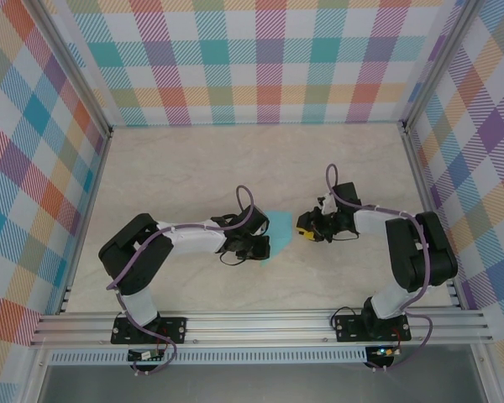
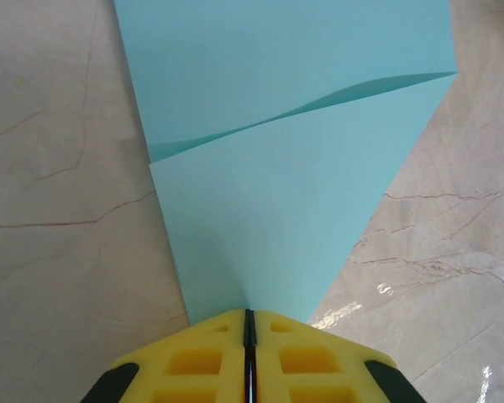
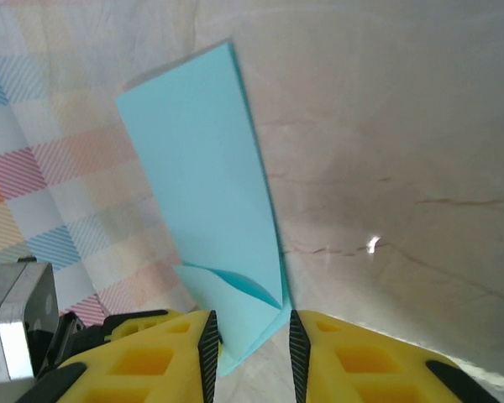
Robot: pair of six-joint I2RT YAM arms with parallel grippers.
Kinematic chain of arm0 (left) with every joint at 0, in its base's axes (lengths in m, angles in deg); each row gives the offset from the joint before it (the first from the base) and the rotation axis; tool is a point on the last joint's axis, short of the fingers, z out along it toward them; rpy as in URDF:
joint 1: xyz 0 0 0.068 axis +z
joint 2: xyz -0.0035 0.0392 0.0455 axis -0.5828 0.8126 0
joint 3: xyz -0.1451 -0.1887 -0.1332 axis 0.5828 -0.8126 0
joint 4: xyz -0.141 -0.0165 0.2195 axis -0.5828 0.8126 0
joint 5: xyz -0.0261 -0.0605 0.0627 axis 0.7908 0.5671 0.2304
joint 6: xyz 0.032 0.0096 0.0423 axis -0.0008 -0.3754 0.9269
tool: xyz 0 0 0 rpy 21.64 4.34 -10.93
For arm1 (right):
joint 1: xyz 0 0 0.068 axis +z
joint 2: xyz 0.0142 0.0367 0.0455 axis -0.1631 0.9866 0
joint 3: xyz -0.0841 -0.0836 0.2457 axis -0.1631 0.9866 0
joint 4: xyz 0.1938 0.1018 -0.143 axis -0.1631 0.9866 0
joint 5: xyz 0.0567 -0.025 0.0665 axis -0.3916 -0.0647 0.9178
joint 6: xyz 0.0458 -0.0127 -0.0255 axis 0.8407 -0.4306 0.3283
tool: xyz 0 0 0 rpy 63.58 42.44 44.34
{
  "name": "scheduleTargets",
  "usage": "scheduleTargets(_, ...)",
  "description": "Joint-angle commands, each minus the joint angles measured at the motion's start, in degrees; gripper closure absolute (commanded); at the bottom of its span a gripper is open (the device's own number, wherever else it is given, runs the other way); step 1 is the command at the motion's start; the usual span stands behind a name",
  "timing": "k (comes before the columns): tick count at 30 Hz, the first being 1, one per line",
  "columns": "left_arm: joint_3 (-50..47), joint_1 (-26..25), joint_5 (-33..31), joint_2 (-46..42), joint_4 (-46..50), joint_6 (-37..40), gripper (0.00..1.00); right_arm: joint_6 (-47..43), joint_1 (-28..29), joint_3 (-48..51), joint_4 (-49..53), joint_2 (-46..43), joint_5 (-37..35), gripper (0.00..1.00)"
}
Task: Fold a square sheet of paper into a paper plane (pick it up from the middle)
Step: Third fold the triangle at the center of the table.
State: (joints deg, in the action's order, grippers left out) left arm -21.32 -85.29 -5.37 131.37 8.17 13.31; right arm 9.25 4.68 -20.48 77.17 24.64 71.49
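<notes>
left wrist: left gripper (image 2: 248, 323) clamped on tip of thin light-teal folded paper sheet (image 2: 286, 193), 1 raised flap. right wrist: right gripper (image 3: 250, 336) narrowly parted beside sheet. top: sheet between both grippers.

Teal paper sheet (image 1: 279, 227) lies on pale table (image 1: 185, 159). Left gripper (image 1: 263, 244) meets the sheet's lower-left edge. Right gripper (image 1: 305, 228) sits just right of the sheet, yellow tip toward it.
</notes>
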Motion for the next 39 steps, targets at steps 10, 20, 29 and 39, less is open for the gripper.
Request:
scheduleTargets(10, 3.8, 1.7, -2.7, -2.2, 2.1, 1.5, 0.85, -0.4, 2.4, 0.7, -0.9, 1.6, 2.6, 0.65)
scheduleTargets(20, 4.7, 2.7, -3.8, -0.6, 2.6, 1.9, 0.86, 0.0, 3.2, 0.2, -0.7, 2.0, 1.4, 0.63)
scheduleTargets(29, 4.7, 3.3, -3.9, 0.4, 2.0, 2.1, 0.87, -0.7, 3.2, -0.5, 1.4, 2.5, 0.9, 0.63)
scheduleTargets(39, 5.4, 3.7, -3.5, 0.3, 2.4, 1.9, 0.86, 0.4, 3.4, -1.0, 0.2, 3.4, 1.1, 0.62)
